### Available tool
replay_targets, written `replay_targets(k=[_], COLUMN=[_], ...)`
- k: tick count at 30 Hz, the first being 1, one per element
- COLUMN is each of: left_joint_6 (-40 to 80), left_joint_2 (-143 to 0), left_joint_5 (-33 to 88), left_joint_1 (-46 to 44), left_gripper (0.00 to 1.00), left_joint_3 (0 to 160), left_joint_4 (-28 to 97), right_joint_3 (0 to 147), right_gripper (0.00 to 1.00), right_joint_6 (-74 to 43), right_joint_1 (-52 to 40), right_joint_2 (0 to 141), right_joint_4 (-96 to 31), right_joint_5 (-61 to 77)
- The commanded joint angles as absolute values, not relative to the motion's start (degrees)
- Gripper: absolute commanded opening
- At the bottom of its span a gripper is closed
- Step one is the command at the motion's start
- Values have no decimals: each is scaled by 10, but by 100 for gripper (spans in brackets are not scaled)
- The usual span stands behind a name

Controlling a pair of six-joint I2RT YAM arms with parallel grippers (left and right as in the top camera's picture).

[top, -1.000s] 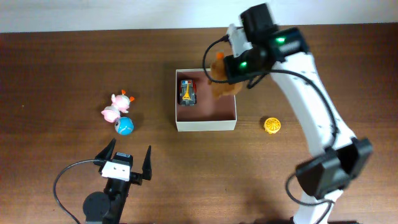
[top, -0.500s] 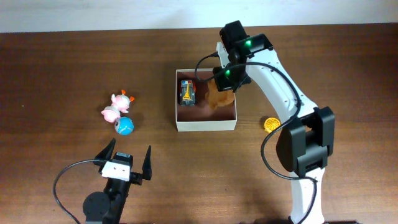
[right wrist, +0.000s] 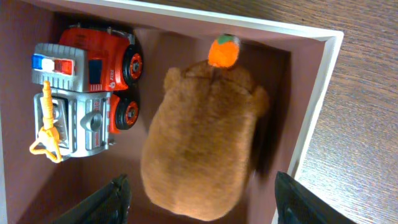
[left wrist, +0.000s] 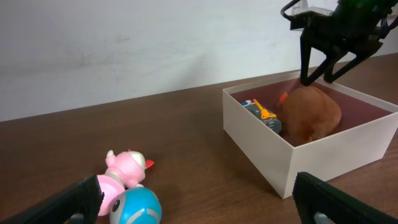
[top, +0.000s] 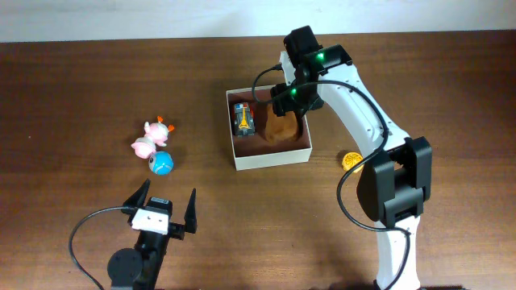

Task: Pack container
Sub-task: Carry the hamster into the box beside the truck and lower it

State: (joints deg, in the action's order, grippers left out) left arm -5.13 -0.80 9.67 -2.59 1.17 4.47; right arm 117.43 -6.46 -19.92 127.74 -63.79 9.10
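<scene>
Dark wooden table [top: 97,72] against a plain white wall, two arms working at it. The container [top: 272,160] sits a bit past the middle of the table and slightly skewed; cream walls outside, pinkish-brown inside. Two things are in it already; a little red-and-grey toy fire truck [top: 243,118] is parked along the left wall, and a brown plush [top: 282,130] lies right beside it, taking up most of the middle.

The right gripper [top: 287,103] hangs straight over that plush. Its fingers are spread wide with nothing pinched between them; from the left wrist view the tips [left wrist: 309,74] look to be just above the plush's [left wrist: 311,115] back. The right wrist camera looks straight down into the box [right wrist: 280,87]; the truck [right wrist: 81,93] is on the left and the plush [right wrist: 205,149] has a small orange bit [right wrist: 224,51] at its top end.

The left gripper [top: 164,205] is down at the near edge, well apart from everything; its fingers are spread too and it's empty.

Outside the box, a pink toy [top: 149,137] and a blue ball [top: 162,163] sit close together off to the left. A small yellow-orange round toy [top: 351,162] sits near the box's front right corner, close to the right arm.
</scene>
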Motion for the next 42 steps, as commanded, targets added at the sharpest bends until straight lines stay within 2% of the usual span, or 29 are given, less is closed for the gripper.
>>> replay_targets(k=[1, 5, 10, 12, 16, 23, 42], left_joint_6=[-59, -59, -59, -59, -59, -59, -59], left_joint_2=[-3, -3, -3, -3, -3, -3, -3], left_joint_5=[101, 101, 101, 101, 101, 101, 101], left_joint_1=[-23, -23, -23, -23, -23, -23, -23], left_gripper=[99, 100, 99, 100, 100, 100, 99], left_joint_3=[9, 9, 9, 9, 9, 9, 9], left_joint_4=[44, 44, 44, 44, 44, 44, 44], right_joint_3=[1180, 1180, 1180, 1180, 1180, 1180, 1180], right_gripper=[66, 56, 28, 20, 13, 9, 7], right_joint_6=[-67, -67, -67, -67, -68, -87, -95], right_joint_1=[-203, -211, -237, -253, -281, -300, -255], right_joint_2=[1274, 1266, 1265, 1265, 1265, 1288, 1309], right_joint_4=[-640, -656, -677, -675, -666, -659, -646], right_joint_5=[130, 176, 180, 180, 160, 96, -17])
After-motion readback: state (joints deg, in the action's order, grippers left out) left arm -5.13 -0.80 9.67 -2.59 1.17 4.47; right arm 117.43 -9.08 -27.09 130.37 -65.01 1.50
